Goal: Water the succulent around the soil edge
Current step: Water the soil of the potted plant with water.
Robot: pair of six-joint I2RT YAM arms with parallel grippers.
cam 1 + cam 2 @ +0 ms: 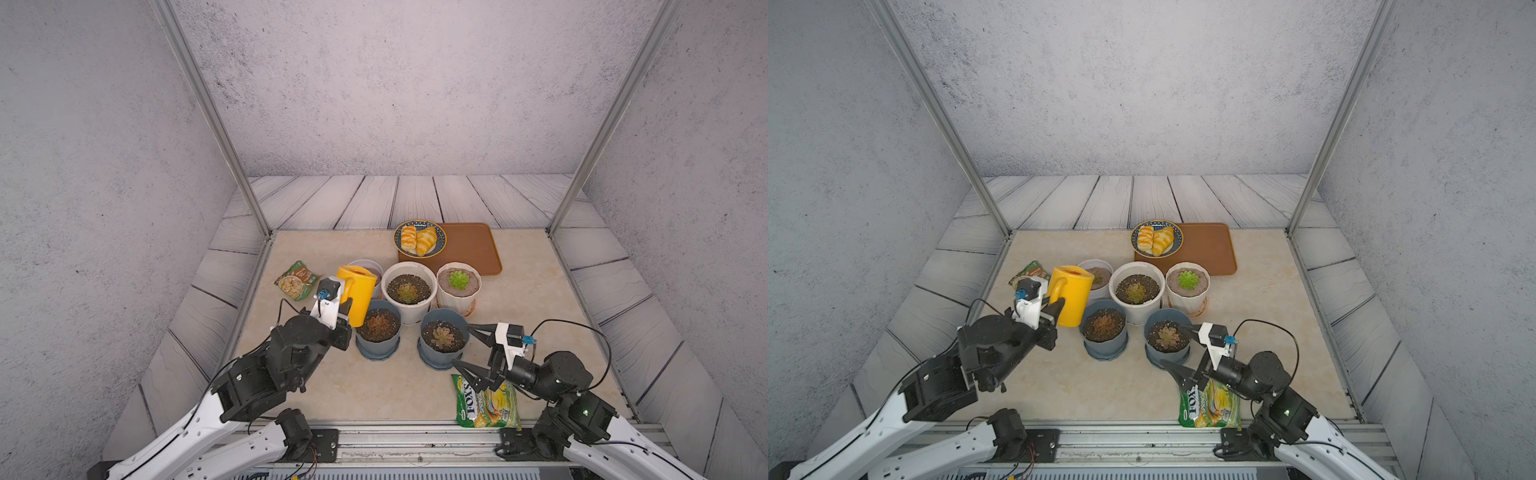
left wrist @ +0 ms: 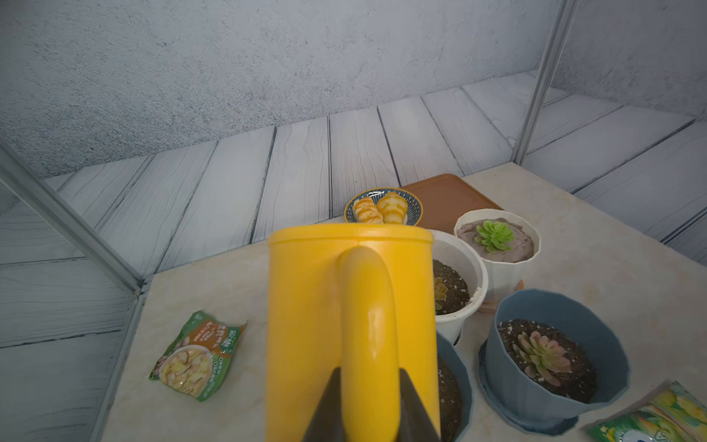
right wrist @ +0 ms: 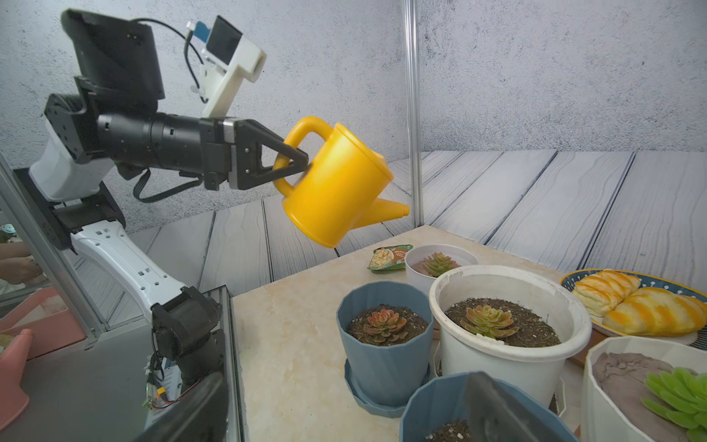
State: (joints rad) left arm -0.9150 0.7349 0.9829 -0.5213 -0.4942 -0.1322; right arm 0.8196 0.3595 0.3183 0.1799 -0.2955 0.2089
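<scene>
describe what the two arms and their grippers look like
The left arm and right arm share white shell links with black motor joints. The left gripper and right gripper have black triangular open-frame fingers. Each wrist carries a white camera housing with a blue plug and a looping black cable. A green light glows on the right arm.

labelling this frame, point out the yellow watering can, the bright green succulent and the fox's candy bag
yellow watering can (image 3: 336, 183), right wrist view, side of its body
bright green succulent (image 1: 458, 279), in a top view, rosette centre
fox's candy bag (image 1: 490, 409), in a top view, printed front
</scene>
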